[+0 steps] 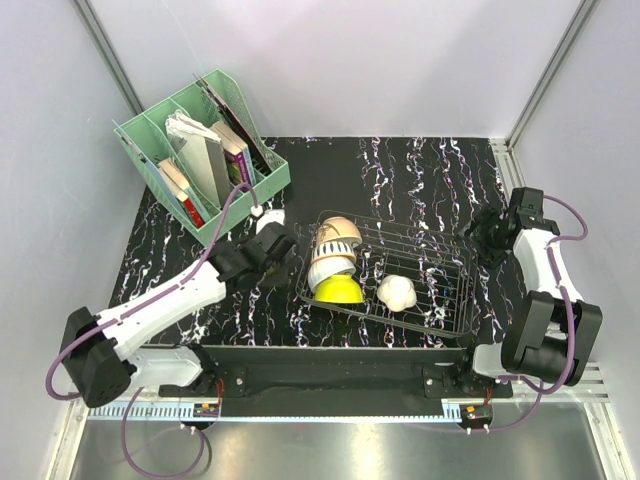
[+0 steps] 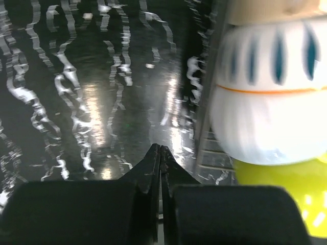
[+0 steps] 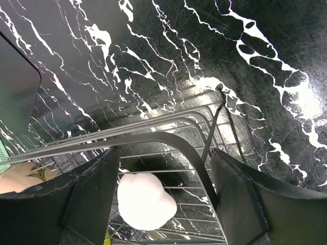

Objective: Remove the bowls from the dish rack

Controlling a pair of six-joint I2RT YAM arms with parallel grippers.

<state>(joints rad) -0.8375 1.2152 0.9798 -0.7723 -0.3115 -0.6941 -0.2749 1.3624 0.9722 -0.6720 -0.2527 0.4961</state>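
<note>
The dark wire dish rack [image 1: 440,285] sits mid-table. At its left end stand a tan patterned bowl [image 1: 338,234], a white bowl [image 1: 329,266] and a yellow-green bowl [image 1: 338,290], packed together. A small white bowl [image 1: 397,291] lies upside down further right. My left gripper [image 1: 284,246] is shut and empty just left of the rack. Its wrist view shows the closed tips [image 2: 160,149] beside the white blue-striped bowl [image 2: 271,102] and the yellow-green bowl [image 2: 276,178]. My right gripper [image 1: 481,234] hovers over the rack's right end, open [image 3: 164,153] at the rim's back right corner.
A mint-green file organiser [image 1: 262,185] with books stands at the back left, close behind my left arm. A small white part of my left arm is by its front corner. The table is black marble-patterned, with walls on three sides.
</note>
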